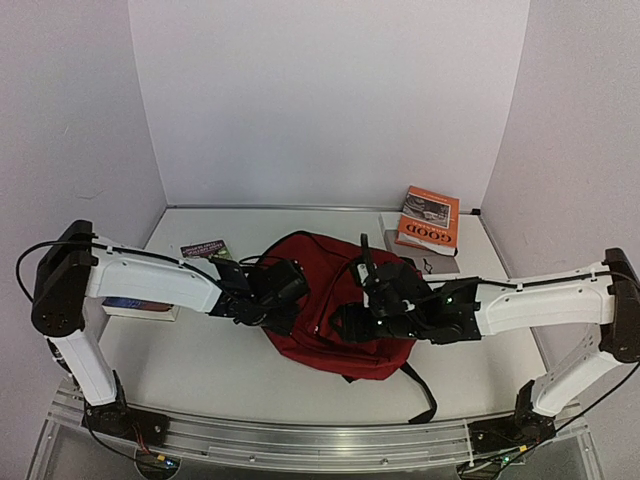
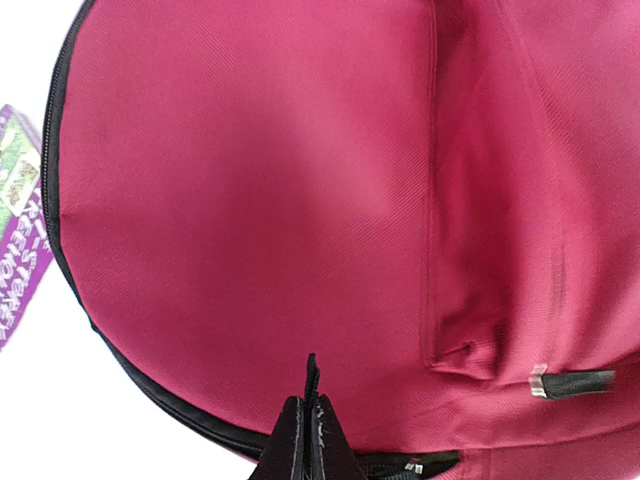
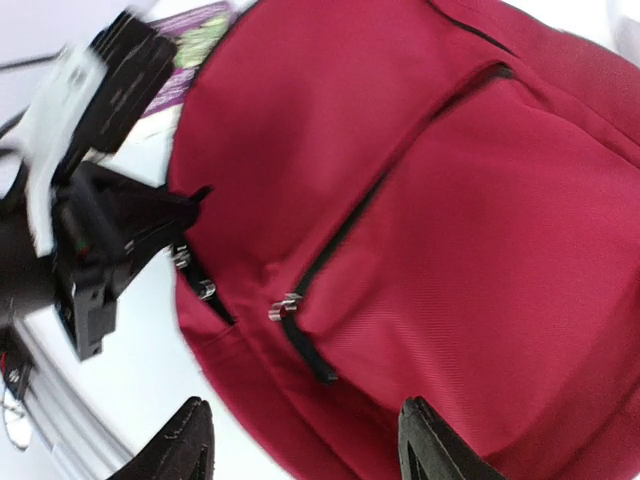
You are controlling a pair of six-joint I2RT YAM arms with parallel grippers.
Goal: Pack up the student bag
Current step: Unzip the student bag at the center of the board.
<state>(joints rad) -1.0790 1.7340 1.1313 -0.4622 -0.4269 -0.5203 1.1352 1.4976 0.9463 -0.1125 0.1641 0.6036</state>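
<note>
One student bag (image 1: 310, 340) is seen, dark red with black zippers, laid flat at the middle of the table (image 1: 200, 370), nearer the near edge than the far one. Two grippers are counted, one on each arm, and both are held at the bag. Several printed items are seen on the table, among them an orange book (image 1: 428, 220) at the far right corner, a purple booklet (image 1: 205, 248) just beyond the bag's left side, and another book (image 1: 140, 308) at the left edge, partly covered by the left arm. Three metal zipper pulls (image 3: 280, 305) are made out in the right wrist view.

The left gripper (image 2: 308, 425) is placed at the bag's left rim, on the black zipper band. Its jaws are pressed together, and a thin black sliver from that band is pinched between the tips; what the sliver is cannot be told.

The right gripper (image 3: 305, 445) is held over the right half of the bag, its jaws spread apart with nothing between them but the red fabric below. The bag's front pocket is seen ahead of its fingers (image 3: 185, 445).
</note>
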